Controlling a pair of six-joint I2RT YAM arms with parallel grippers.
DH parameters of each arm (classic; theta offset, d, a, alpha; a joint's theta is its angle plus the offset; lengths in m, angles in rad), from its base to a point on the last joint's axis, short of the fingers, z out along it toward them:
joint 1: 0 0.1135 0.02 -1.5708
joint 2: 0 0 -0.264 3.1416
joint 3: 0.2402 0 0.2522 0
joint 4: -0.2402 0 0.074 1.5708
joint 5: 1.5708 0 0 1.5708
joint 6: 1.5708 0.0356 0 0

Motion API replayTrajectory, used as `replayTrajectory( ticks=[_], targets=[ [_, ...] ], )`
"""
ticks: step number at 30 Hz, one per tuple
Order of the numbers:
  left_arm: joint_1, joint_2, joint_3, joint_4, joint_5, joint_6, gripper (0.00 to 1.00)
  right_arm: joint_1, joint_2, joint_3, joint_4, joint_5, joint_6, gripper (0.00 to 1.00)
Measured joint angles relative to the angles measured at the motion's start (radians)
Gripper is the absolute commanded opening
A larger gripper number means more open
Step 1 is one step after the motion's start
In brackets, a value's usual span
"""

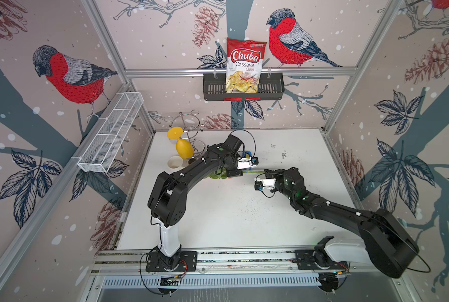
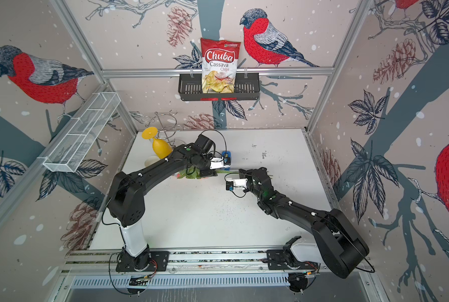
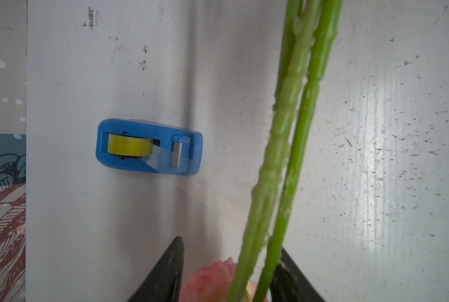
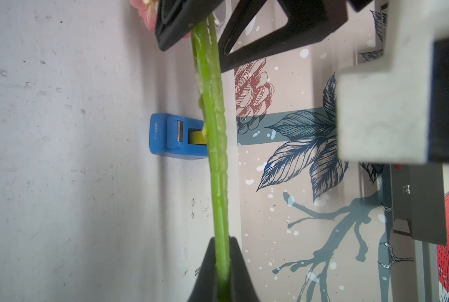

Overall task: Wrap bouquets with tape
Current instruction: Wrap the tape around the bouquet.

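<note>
The bouquets (image 1: pixel 218 174) (image 2: pixel 189 174) show as one bunch held level above the table, blooms mostly hidden under my left arm. Its long green stems (image 3: pixel 291 136) (image 4: pixel 215 157) run between both grippers. My left gripper (image 3: pixel 231 243) (image 1: pixel 234 173) stands open around the stems near the pink rose (image 3: pixel 213 279); the stems lie against one finger. My right gripper (image 4: pixel 224 238) (image 1: pixel 266 171) is shut on the stems' far end. The tape (image 3: pixel 129 147) is a yellow-green roll in a blue dispenser (image 3: pixel 150 146) (image 4: pixel 176 136) (image 2: pixel 226 157), sitting on the table just behind the stems.
A yellow goblet (image 1: pixel 184 149) lies tipped against a wire rack (image 1: pixel 189 123) at the back left, with a white cup (image 1: pixel 175 162) beside it. A chips bag (image 1: pixel 245 65) stands in a black wall basket (image 1: pixel 270 89). A white mesh shelf (image 1: pixel 111 133) hangs on the left wall.
</note>
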Motion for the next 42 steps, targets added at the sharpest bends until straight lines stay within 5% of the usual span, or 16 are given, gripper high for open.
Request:
replayTrajectory(
  ticks=[9, 10, 14, 22, 32, 42],
  targets=[
    [-0.001, -0.002, 0.002, -0.010, 0.069, 0.036, 0.00, 0.002, -0.022, -0.016, 0.023, 0.003, 0.009, 0.00],
    [-0.001, -0.002, 0.004, -0.018, 0.072, 0.035, 0.00, 0.003, -0.024, -0.020, 0.024, 0.002, 0.017, 0.04],
    [-0.001, 0.002, 0.032, -0.040, 0.060, 0.023, 0.00, 0.004, -0.047, -0.021, 0.029, -0.016, 0.058, 0.52],
    [-0.035, -0.072, -0.064, 0.055, -0.082, -0.056, 0.00, -0.002, -0.250, -0.007, -0.026, -0.031, 0.235, 0.82],
    [-0.128, -0.164, -0.257, 0.285, -0.335, -0.079, 0.00, -0.097, -0.483, 0.085, -0.093, -0.019, 0.593, 1.00],
    [-0.178, -0.189, -0.435, 0.553, -0.599, 0.008, 0.00, -0.231, -0.269, 0.381, -0.362, -0.151, 0.896, 0.98]
  ],
)
